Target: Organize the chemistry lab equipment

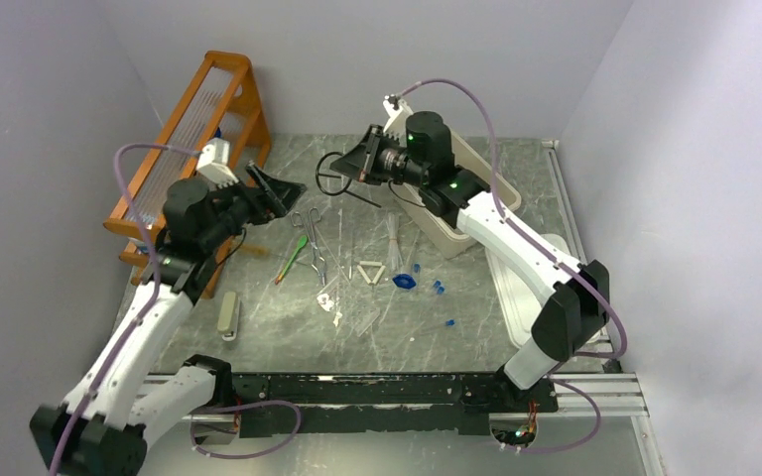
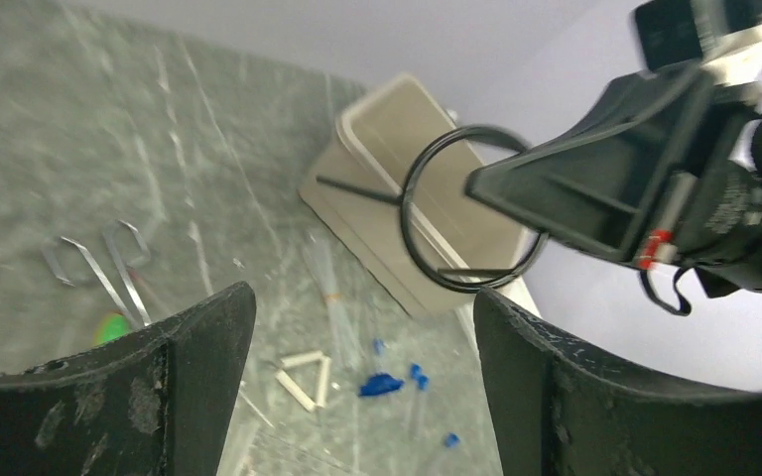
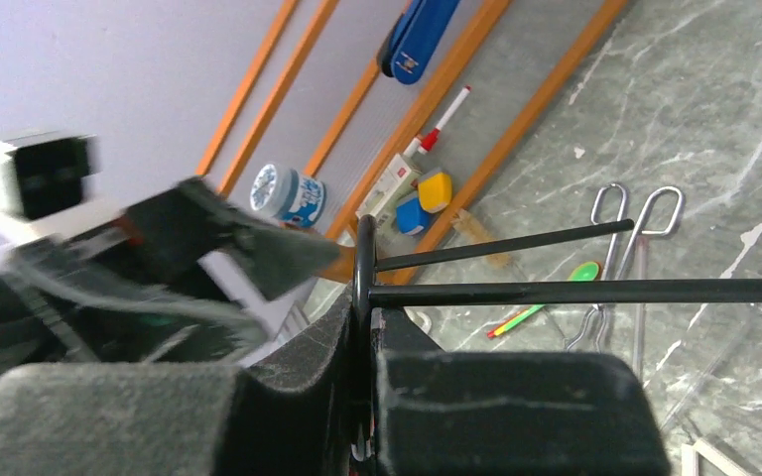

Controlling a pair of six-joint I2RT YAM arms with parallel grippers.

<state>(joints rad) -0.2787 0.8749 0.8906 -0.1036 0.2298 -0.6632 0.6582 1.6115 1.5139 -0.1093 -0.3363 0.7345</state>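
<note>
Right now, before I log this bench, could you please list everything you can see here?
black wire ring: one, black, in the air over the table's far side
metal tongs: one pair as far as I can tell, silver, table centre
green-handled tool: one, green and orange, left of the tongs
white triangle: one, white, centre
clear thin tubes: several, clear, around the triangle
blue pieces: several, blue, right of the triangle
pale oblong item: one, off-white, near left
cream tray: one, far right
white lid: one, right edge
wooden rack: one, orange, far left
left gripper: black, open, empty
right gripper: black, shut on the ring
</note>
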